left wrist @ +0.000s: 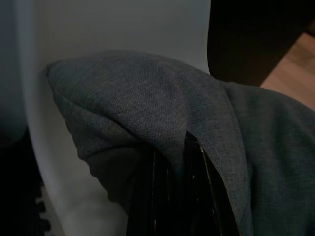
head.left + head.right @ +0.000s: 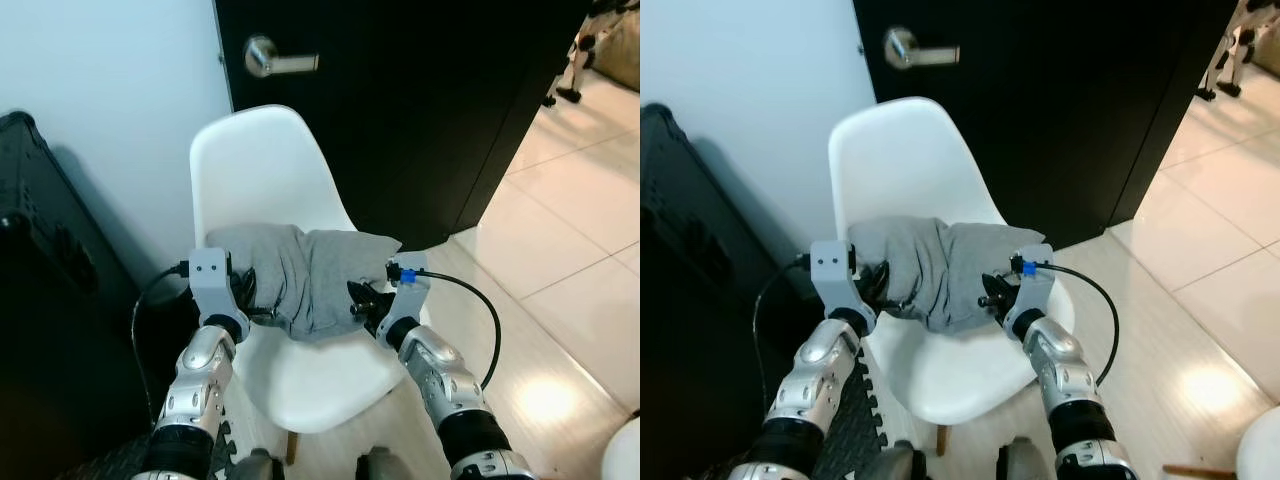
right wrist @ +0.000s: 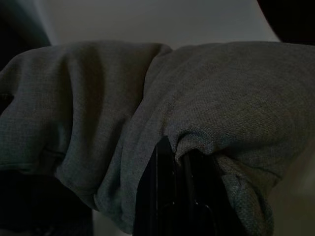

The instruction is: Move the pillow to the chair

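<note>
One pillow (image 2: 300,275), one chair (image 2: 270,160), two hands

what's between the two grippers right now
The grey pillow, bunched between left gripper and right gripper over the white chair, seen in the eye views.

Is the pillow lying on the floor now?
No, the grey pillow is over the white chair seat, held between the left gripper and right gripper.

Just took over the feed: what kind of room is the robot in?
Likely a home hallway or room entrance: a dark door with a lever handle, tiled floor, and a white chair under the grey pillow.
</note>
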### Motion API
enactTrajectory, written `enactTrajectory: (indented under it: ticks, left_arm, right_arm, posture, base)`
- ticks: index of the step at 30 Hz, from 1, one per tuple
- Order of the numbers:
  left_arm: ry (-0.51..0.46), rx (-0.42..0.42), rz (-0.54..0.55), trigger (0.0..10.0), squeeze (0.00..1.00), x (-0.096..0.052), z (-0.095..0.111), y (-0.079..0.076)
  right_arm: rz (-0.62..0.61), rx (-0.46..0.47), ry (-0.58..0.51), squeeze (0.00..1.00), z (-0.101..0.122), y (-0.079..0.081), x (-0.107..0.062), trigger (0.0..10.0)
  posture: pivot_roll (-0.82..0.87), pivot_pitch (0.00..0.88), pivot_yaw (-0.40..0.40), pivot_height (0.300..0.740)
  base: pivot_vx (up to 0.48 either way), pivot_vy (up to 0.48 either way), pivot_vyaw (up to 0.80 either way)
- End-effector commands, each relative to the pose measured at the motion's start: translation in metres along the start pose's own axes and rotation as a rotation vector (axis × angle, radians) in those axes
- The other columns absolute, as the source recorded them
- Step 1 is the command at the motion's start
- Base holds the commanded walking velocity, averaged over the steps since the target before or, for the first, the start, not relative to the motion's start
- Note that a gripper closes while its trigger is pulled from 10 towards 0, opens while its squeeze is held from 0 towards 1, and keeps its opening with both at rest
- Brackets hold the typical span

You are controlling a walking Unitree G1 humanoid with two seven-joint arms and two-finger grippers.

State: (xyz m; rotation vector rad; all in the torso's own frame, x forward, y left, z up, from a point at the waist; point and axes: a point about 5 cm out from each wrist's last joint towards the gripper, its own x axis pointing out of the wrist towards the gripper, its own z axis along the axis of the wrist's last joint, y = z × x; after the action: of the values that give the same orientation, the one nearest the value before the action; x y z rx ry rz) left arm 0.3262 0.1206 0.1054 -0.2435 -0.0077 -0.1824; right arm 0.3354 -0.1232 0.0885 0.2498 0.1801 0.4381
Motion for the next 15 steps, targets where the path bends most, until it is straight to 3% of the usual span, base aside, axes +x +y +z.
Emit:
enactTrajectory:
  ticks: [1,10,15]
  left_arm:
    - [0.002,-0.017,-0.131,10.0,0.00,0.003,-0.002,-0.026]
    - [-0.005,-0.019,-0.166,10.0,0.00,-0.001,-0.005,-0.034]
    - [-0.051,-0.023,-0.135,10.0,0.00,0.000,0.003,-0.029]
  right_arm:
    - [0.105,-0.011,-0.013,0.00,0.001,0.024,0.010,10.0]
    - [0.113,0.011,-0.065,0.00,0.005,0.025,0.010,10.0]
    - [0.126,0.008,-0.082,0.00,0.012,0.027,0.014,10.0]
  posture:
    - [-0.02,0.189,0.029,0.590]
    - [-0.01,0.205,0.029,0.590]
    - [0.00,0.233,0.024,0.590]
  base:
    - [0.000,0.000,0.00]
    - [0.000,0.000,0.00]
    - [0.000,0.000,0.00]
